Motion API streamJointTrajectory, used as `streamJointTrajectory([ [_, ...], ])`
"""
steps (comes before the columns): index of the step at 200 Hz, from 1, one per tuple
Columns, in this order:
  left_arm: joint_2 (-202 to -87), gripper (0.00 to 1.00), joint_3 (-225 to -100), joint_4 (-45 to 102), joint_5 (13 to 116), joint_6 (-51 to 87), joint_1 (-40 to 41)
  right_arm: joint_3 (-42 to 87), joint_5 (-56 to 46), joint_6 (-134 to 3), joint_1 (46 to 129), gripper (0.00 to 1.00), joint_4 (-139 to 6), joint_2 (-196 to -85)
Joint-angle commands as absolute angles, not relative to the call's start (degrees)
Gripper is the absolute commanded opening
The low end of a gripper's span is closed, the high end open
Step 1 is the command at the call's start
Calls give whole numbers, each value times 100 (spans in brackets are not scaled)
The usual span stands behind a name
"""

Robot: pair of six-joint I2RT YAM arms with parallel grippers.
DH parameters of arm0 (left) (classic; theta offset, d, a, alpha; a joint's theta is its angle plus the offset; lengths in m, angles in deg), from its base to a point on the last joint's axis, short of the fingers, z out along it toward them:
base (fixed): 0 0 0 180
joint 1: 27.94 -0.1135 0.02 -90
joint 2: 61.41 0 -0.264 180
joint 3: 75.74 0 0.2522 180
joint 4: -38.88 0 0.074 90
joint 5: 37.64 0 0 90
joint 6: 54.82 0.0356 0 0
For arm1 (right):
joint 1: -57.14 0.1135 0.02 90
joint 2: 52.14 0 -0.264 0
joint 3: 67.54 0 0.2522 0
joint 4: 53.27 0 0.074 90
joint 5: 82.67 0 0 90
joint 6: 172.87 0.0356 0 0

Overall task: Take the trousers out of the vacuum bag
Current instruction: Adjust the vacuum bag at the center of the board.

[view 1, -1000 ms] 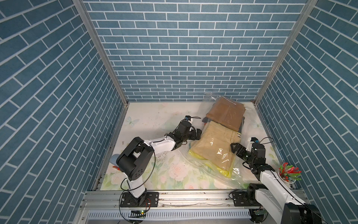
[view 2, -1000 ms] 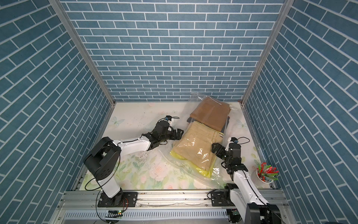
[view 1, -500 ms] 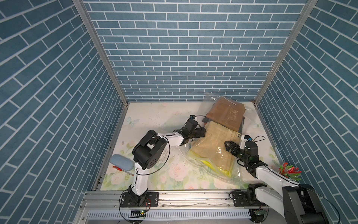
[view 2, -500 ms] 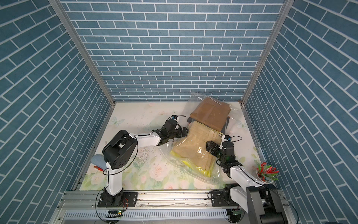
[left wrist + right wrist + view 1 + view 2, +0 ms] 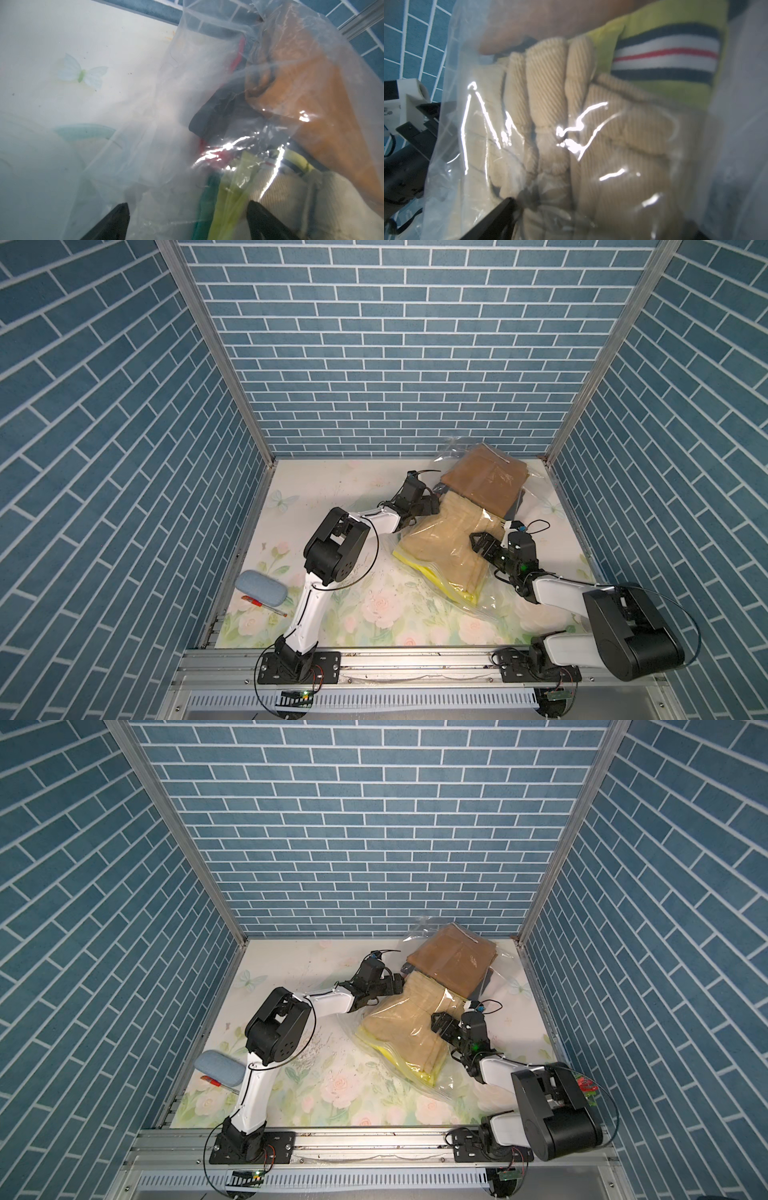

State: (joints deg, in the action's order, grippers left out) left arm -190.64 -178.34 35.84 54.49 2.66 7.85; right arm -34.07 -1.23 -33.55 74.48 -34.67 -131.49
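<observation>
Jaws of the left gripper (image 5: 434, 506) are standing apart against the vacuum bag (image 5: 492, 593); trousers (image 5: 449, 539) are lying folded inside it; right gripper (image 5: 478, 545), likewise apart, is hovering over them. Closing on plastic is risking bag and cloth sliding together.

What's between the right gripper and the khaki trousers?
Only the clear plastic of the vacuum bag, lying over the khaki trousers; the right wrist view shows it.

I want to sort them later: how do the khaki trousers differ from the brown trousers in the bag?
The khaki trousers are pale and ribbed; the brown trousers are darker and look smooth. The khaki trousers lie nearer the front rail, the brown trousers nearer the back wall. Both are inside the vacuum bag.
</observation>
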Motion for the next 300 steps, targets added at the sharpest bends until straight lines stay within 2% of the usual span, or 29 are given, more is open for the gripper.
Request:
streamJointTrajectory([
  [1, -19305, 94, -18226, 3519, 5714, 336, 679, -3073, -299, -3278, 7659, 99, -3250, -13630],
  [31, -19340, 94, -18635, 3462, 5850, 371, 550, -2656, -235, -3282, 7709, 99, -3178, -14040],
  [59, -19017, 100, -18632, 3514, 6075, 310, 419, -2349, -338, -3527, 7718, 99, -3351, -14203],
  [83, -18350, 99, -18093, 3684, 6225, 323, 304, -2323, -101, -4014, 7747, 99, -3973, -13773],
  [120, -17029, 100, -16924, 3751, 6214, 196, 176, -2239, 986, -4738, 8024, 100, -5614, -12851],
  [141, -16463, 100, -16561, 3285, 6298, 335, 168, -2211, 1432, -4998, 8351, 99, -6121, -12332],
  [165, -15694, 99, -15670, 3452, 6559, 340, 167, -2110, 1932, -5231, 8813, 99, -6562, -11859],
  [211, -14008, 100, -14190, 3276, 6202, 335, 161, -1775, 2882, -5670, 9855, 99, -7247, -11285],
  [260, -12317, 100, -12951, 3018, 5880, 136, 138, -1655, 2904, -5679, 10663, 100, -7556, -10704],
  [300, -11522, 99, -12350, 2754, 5799, -78, 132, -1146, 3249, -6090, 11558, 99, -7969, -10997],
])
